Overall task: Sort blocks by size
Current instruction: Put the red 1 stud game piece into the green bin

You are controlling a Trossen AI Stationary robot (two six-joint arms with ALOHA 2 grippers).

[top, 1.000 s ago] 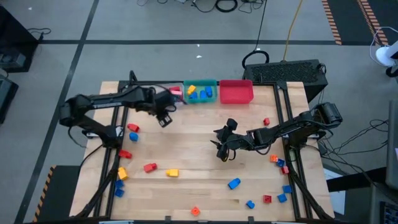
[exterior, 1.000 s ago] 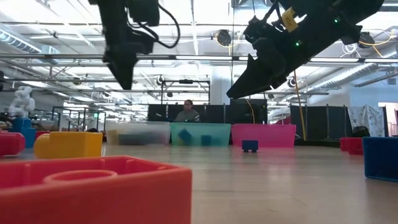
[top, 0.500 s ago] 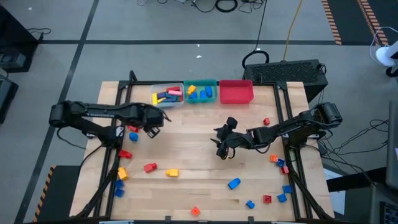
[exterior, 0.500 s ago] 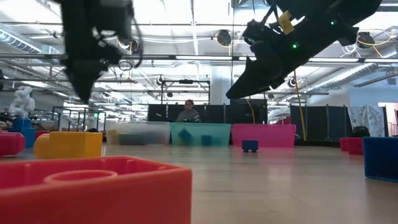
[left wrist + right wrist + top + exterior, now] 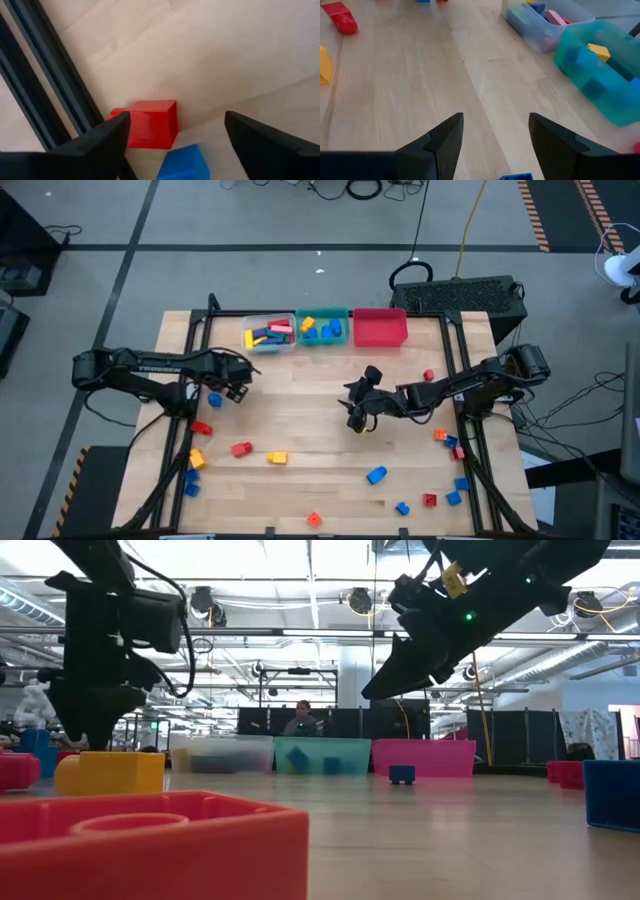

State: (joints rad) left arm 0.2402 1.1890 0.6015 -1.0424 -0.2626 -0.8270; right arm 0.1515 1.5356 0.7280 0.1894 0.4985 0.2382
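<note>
You have a red block [image 5: 147, 124] and a blue block [image 5: 180, 162] by the table's left rail, framed by the left gripper [image 5: 172, 137], fingers spread and empty. Next, lower and close on one. The right gripper [image 5: 495, 142] hovers mid-table, also parted, holding nothing.

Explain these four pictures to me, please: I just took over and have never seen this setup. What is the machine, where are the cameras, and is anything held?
It is a table with two dark robot arms. One picture looks straight down, one looks level across the tabletop, and two come from cameras on the wrists. Small toy blocks lie scattered on the wood. At the far edge stand a clear bin, a teal bin and a red bin. The left gripper is open and empty above a red block and a blue block. The right gripper hangs open over the middle, holding nothing.
</note>
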